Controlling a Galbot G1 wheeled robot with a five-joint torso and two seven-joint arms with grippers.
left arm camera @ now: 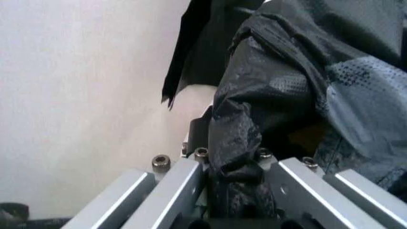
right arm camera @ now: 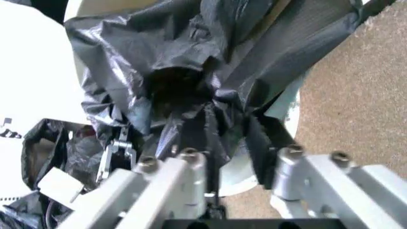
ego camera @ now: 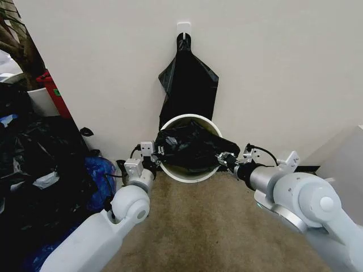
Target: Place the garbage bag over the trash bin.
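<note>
From the head camera, the trash bin [ego camera: 185, 173] stands on the brown carpet [ego camera: 204, 226] right against the pale wall [ego camera: 272, 68], its round white rim open toward the camera. The garbage bag [ego camera: 190, 146] lies bunched across the bin's mouth, crumpled and glossy, stretched between the two arms and covering most of the opening (a strip of white inner wall shows behind it). The left gripper [ego camera: 157, 153] sits at the bin's left rim, touching the bag's edge, and the right gripper [ego camera: 226, 159] sits at the right rim, likewise on the bag. Above the bin, flat black bags [ego camera: 187, 85] hang from a white hook [ego camera: 183, 27] on the wall. To the left a heap of stuffed black sacks [ego camera: 34, 170] fills the corner, with a blue bag [ego camera: 101, 173] beside it and a red container [ego camera: 54, 90] farther back.

In the left wrist camera, the left gripper [left arm camera: 237, 191] is closed narrowly on a twisted fold of the garbage bag [left arm camera: 299, 76], which rises from between the metal fingers [left arm camera: 175, 191] and spreads out. The hanging bags [left arm camera: 197, 47] show behind against the wall.

In the right wrist camera, the right gripper [right arm camera: 235, 167] also pinches a gathered pleat of the garbage bag [right arm camera: 184, 57] between its fingers [right arm camera: 184, 176]. The bin's white rim [right arm camera: 286, 109] curves beneath the plastic, the carpet [right arm camera: 362, 90] lies beside it, and the left gripper [right arm camera: 117, 152] appears farther off across the bin.
</note>
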